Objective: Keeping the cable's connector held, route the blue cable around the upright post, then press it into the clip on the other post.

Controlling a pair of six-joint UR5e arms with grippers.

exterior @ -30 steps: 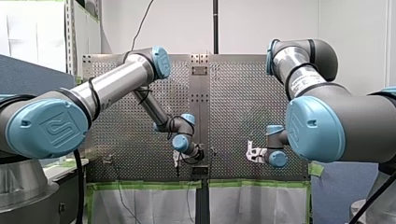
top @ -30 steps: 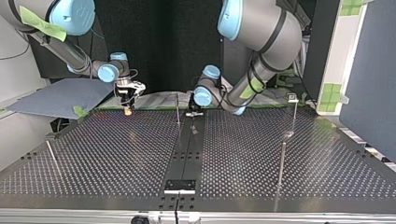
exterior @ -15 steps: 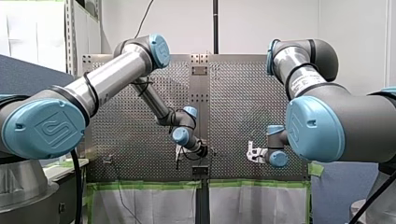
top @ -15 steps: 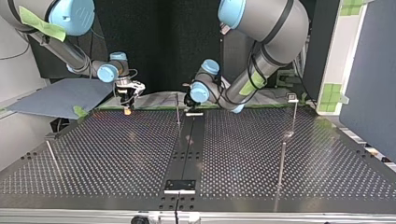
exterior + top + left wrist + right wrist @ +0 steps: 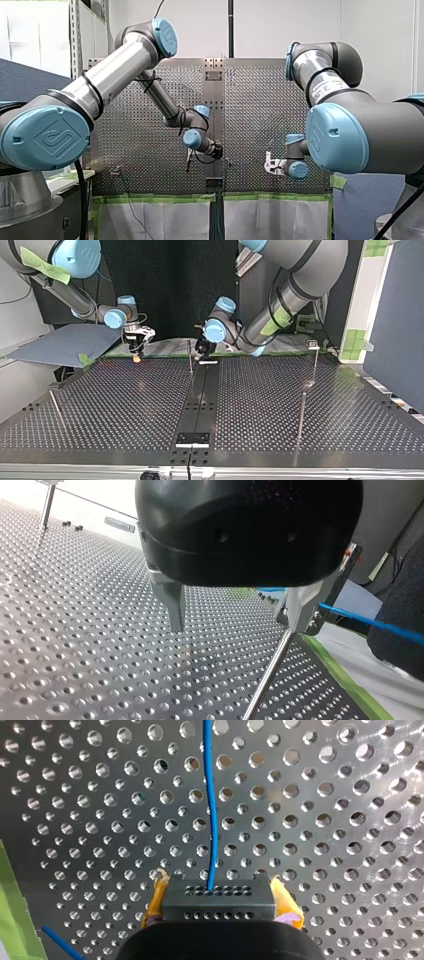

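Grippers hang over the perforated metal counter (image 5: 260, 100) in the front view, my right gripper (image 5: 270, 165) at three o'clock from my left gripper (image 5: 218, 151). Top view: thin steel upright post (image 5: 190, 357) at my left gripper's nine o'clock. Left wrist view: metal fingers (image 5: 172, 605) spread wide; thin blue cable (image 5: 370, 622) beyond. Right wrist view: yellow-padded fingers (image 5: 156, 895) clamp the black block connector (image 5: 219, 902).

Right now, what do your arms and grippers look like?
My left arm and my right arm are silver tubes with pale blue joint caps. A black cable wraps the left. My left gripper is black with metal fingers. My right gripper has yellow pads.
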